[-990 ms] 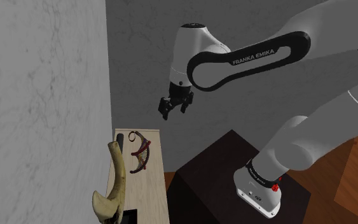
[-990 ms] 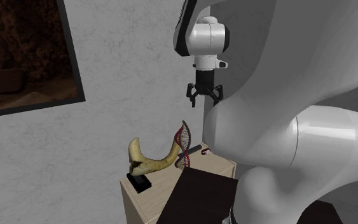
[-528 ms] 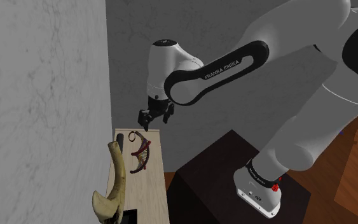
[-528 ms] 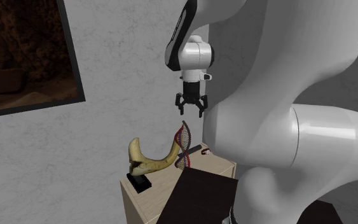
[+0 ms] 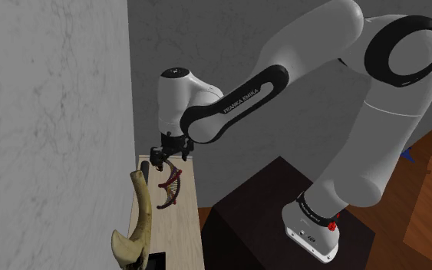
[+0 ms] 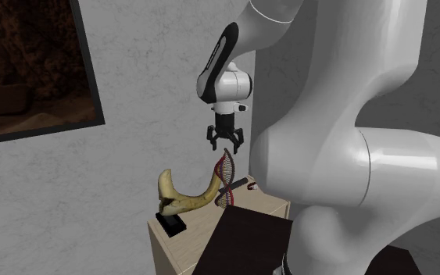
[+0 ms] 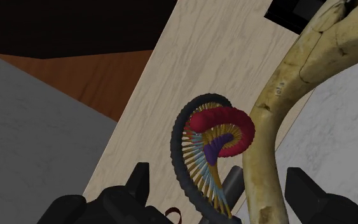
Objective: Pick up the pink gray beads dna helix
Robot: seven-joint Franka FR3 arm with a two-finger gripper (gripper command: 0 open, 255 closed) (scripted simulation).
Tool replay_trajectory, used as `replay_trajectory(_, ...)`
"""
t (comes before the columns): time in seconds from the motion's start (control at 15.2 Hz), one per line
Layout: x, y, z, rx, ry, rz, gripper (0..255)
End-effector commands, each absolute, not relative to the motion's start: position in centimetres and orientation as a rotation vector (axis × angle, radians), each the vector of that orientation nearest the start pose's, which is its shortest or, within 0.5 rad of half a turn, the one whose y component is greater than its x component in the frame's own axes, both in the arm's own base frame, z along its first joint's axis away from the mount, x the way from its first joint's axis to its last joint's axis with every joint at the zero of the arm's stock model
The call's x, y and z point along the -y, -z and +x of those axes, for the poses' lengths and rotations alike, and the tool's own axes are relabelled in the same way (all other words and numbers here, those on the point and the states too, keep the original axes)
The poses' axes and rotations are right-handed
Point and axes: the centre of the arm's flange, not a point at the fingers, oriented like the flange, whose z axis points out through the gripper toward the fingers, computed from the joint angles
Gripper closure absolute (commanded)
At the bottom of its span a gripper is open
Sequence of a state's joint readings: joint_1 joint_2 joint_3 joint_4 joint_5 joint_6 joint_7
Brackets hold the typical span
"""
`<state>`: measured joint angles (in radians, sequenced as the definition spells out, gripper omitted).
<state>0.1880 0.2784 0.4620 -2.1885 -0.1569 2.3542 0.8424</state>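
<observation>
Black gripper [image 6: 224,143] hung straight over the helix [image 7: 212,153], spread wide and holding nothing! The helix sat toward the far end of the pale wood cabinet [image 7: 196,57] top, with a big yellowed bone [image 7: 279,108] just beside it, on the side nearer the wall [image 5: 53,115]. And the key line: in the second exterior view the helix stood more upright than flat. Its long axis rose toward the gripper, and its upper end sat just beneath it. Through the wrist camera, the dark spiral with red and purple beads lay between the two fingers [image 7: 139,181], touched by neither. So the move looked like a straight drop, minding the bone close to one finger. Lettering? "FRANKA EMIKA" ran white along the arm [image 5: 241,96], on its dark link. A small mark on the bone was too small to read.
</observation>
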Motion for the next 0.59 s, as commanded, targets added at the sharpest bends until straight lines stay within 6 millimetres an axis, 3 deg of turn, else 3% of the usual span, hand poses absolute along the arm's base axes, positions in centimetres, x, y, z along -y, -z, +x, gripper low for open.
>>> replay_trajectory(0.0, -33.1, -25.5, 43.8, -0.139, -0.108, -3.177, 0)
replay_trajectory(0.2, -33.1, -23.6, 43.8, -0.139, -0.108, -3.177, 0)
replay_trajectory(0.33, -33.1, -23.6, 43.8, -0.139, -0.108, -3.177, 0)
replay_trajectory(0.4, -33.1, -23.6, 43.7, -0.139, -0.108, -3.177, 255)
replay_trajectory(0.53, -33.1, -23.6, 43.8, -0.139, -0.108, -3.177, 255)
